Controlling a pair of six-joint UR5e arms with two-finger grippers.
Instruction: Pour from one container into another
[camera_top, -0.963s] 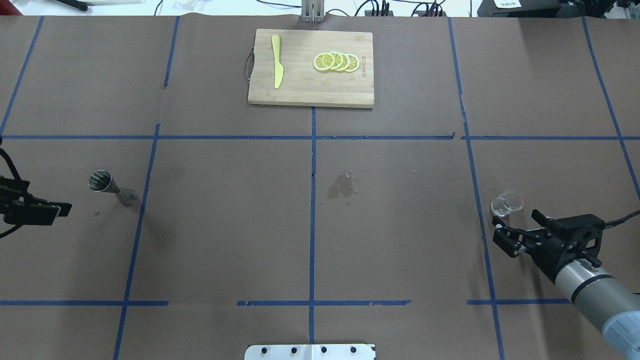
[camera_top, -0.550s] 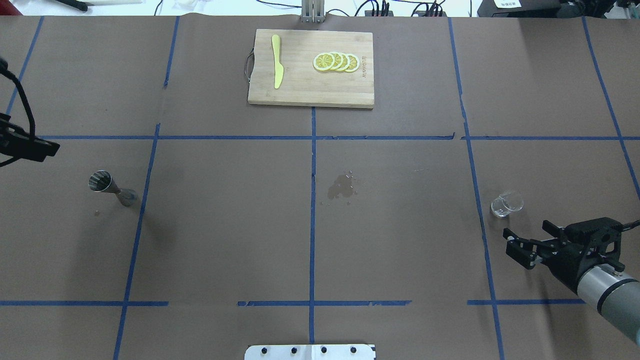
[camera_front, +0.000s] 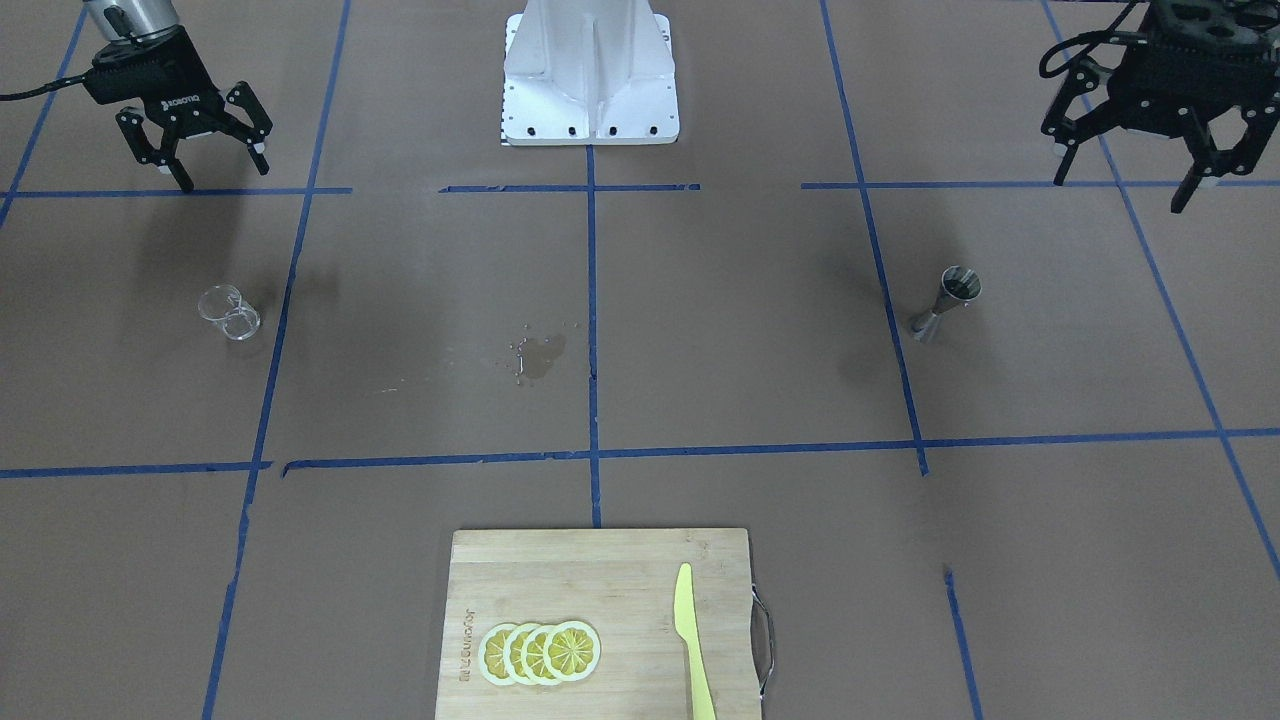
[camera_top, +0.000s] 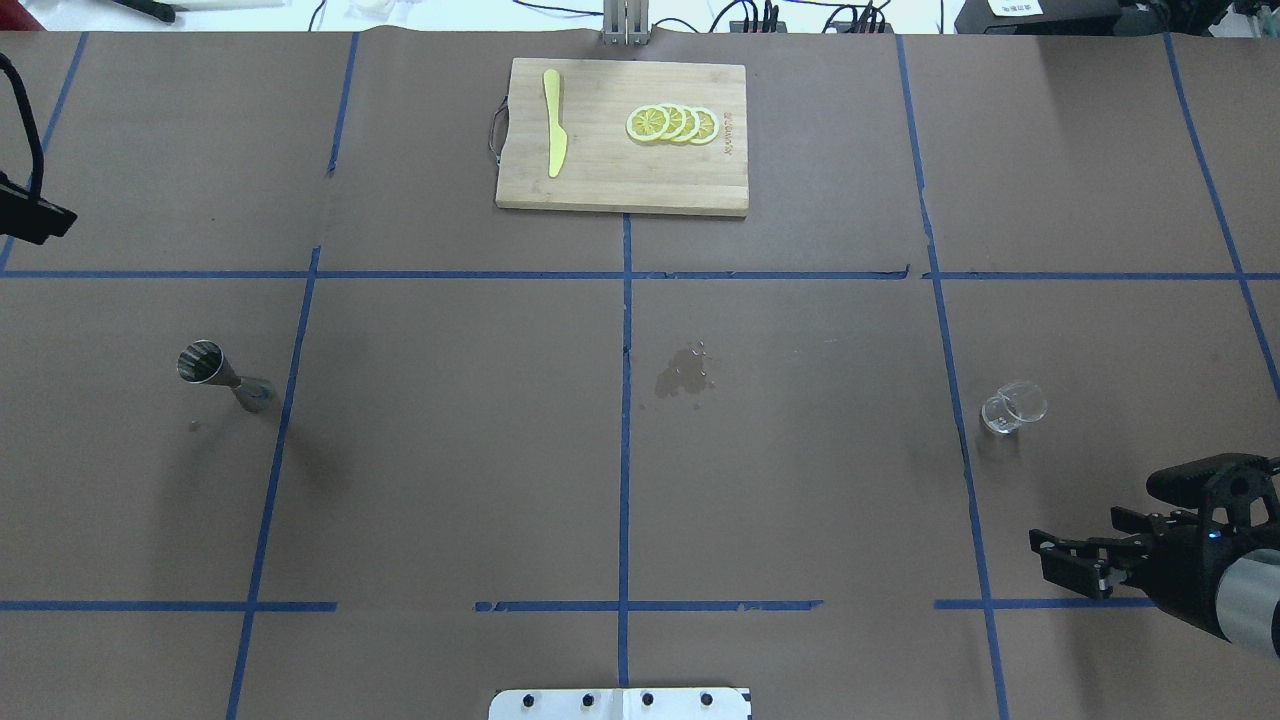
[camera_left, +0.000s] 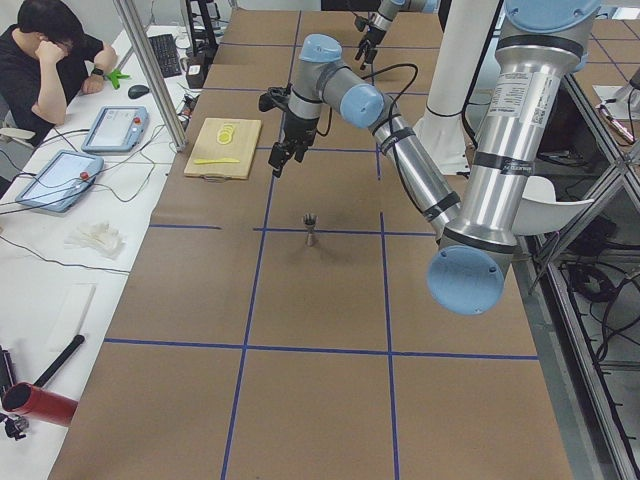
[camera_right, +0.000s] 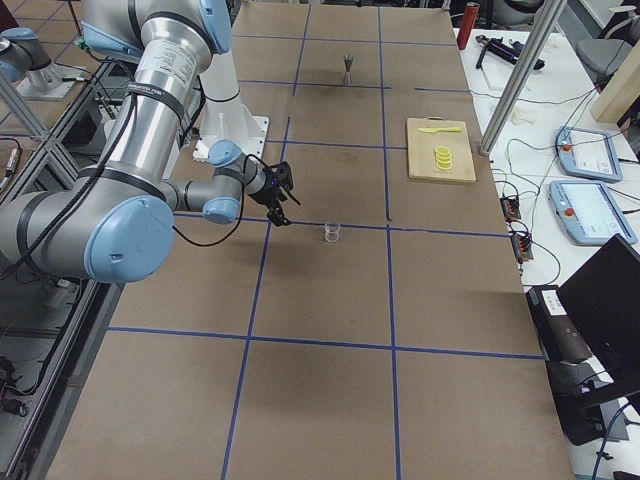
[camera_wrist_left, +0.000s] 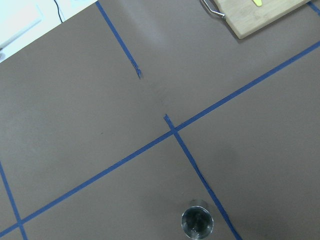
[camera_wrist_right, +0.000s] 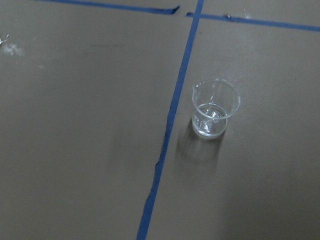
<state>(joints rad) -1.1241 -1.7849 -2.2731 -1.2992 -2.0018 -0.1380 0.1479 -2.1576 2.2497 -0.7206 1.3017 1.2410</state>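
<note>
Brown-paper table top, blue tape grid; both arms are held raised and clear of it. Right black two-finger gripper is seen with fingers spread and nothing held, on the robot-base side and well apart from the small clear glass cup with pouring lip. Left black two-finger gripper is likewise spread and empty, well apart from the silvery steel hourglass jigger. Cup is stood upright on the right arm's side, just beside a tape line; a little clear liquid is in it. Jigger is stood upright on the left arm's side, presumably so each vessel can be taken by its own arm. Wet patch is seen near centre, between them. Bamboo cutting board with lemon slices and yellow knife is set at the far edge, likely outside the working zone.
</note>
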